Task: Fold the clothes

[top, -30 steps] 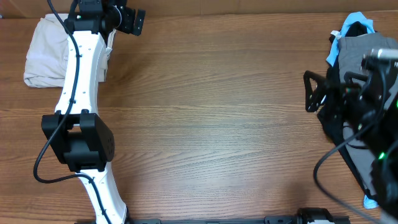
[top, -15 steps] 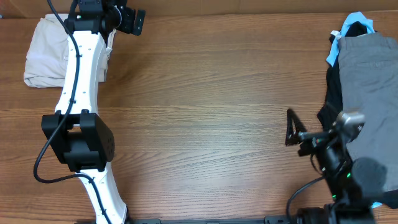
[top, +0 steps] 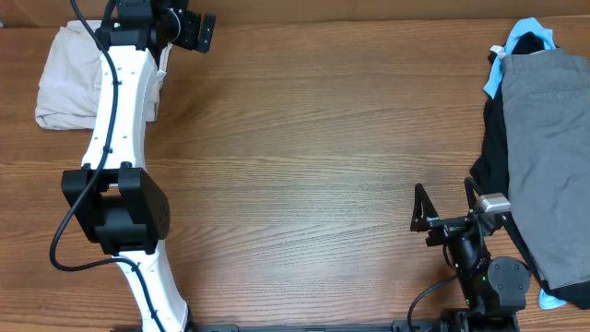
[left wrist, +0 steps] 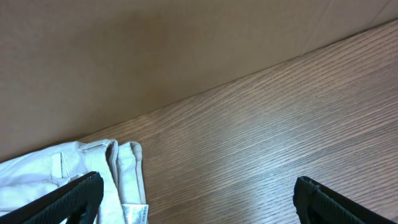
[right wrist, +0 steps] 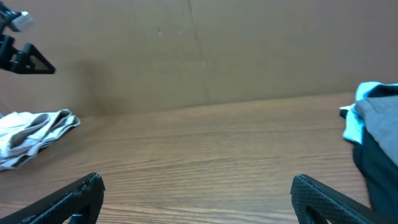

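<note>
The clothes, a folded bundle of pale beige shorts, lie at the table's far left corner, partly under my left arm. In the left wrist view their waistband and white label sit by the left fingertip. My left gripper hangs open just right of the shorts with nothing between its fingers. My right gripper is open and empty, low near the front right, far from the shorts. The right wrist view shows the shorts in the distance.
A pile of grey shorts over a black garment and a light blue one lies along the right edge. A brown cardboard wall closes the table's far side. Bare wooden tabletop spans the middle.
My right arm has drawn back from the pile at the right edge toward the front of the table, uncovering the grey shorts. The left arm and beige shorts have not moved.
</note>
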You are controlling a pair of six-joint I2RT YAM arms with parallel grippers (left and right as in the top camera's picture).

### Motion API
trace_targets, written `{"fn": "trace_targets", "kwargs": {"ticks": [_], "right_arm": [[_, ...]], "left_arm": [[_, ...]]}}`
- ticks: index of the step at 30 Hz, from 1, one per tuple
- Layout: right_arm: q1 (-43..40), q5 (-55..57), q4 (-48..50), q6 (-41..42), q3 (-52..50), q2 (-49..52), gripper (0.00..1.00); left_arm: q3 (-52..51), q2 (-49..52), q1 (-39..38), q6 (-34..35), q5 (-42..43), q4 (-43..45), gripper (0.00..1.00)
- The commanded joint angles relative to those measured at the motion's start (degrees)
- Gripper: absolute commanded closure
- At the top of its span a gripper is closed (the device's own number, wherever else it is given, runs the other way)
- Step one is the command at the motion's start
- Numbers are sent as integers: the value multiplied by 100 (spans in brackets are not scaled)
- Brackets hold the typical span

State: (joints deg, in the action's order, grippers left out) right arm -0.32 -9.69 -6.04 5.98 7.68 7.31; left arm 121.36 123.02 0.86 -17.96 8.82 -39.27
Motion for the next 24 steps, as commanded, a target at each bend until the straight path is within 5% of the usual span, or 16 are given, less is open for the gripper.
{"fn": "trace_targets", "kwargs": {"ticks": [1,24], "right_arm": [[33,267,39,-4,-173,-179,0],[37,282,68,-4,-660,-719,0]], "left_arm": [[-9,52,22,83,42,9,0],[-9,52,22,83,42,9,0]]}}
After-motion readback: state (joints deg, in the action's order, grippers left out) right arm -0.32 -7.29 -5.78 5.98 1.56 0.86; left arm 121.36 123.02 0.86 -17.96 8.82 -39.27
